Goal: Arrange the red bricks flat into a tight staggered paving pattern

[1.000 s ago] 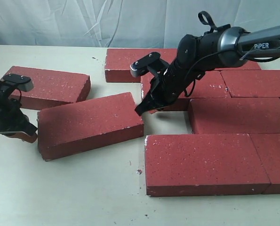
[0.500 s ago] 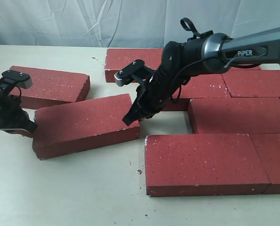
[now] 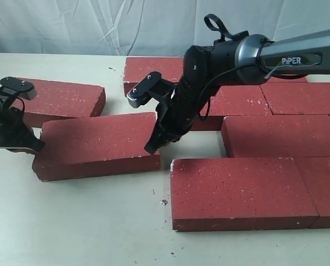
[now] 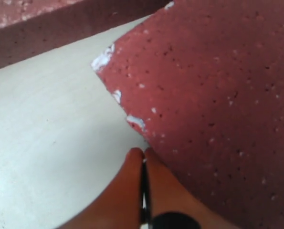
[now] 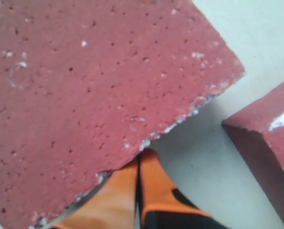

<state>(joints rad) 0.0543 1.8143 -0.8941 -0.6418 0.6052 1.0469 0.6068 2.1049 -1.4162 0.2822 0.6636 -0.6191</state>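
In the exterior view the loose brick [image 3: 95, 145] lies flat left of the table's [image 3: 98, 227] middle. The left gripper [image 3: 33, 146] sits low at its left end, and the right gripper [image 3: 152, 147], its arm bent steeply down, is at its right end. The laid bricks [image 3: 239, 191] fill the right side, and a rear brick [image 3: 62, 100] lies nearer the far left edge. Only the left wrist view shows that gripper's fingers [image 4: 156, 191] pressed together, holding nothing, tips against the loose brick's side by a chipped white corner. The right wrist view shows its orange fingers [image 5: 153, 176] likewise pressed together, tips at the brick's chipped edge, with a laid brick's corner apart across bare table.
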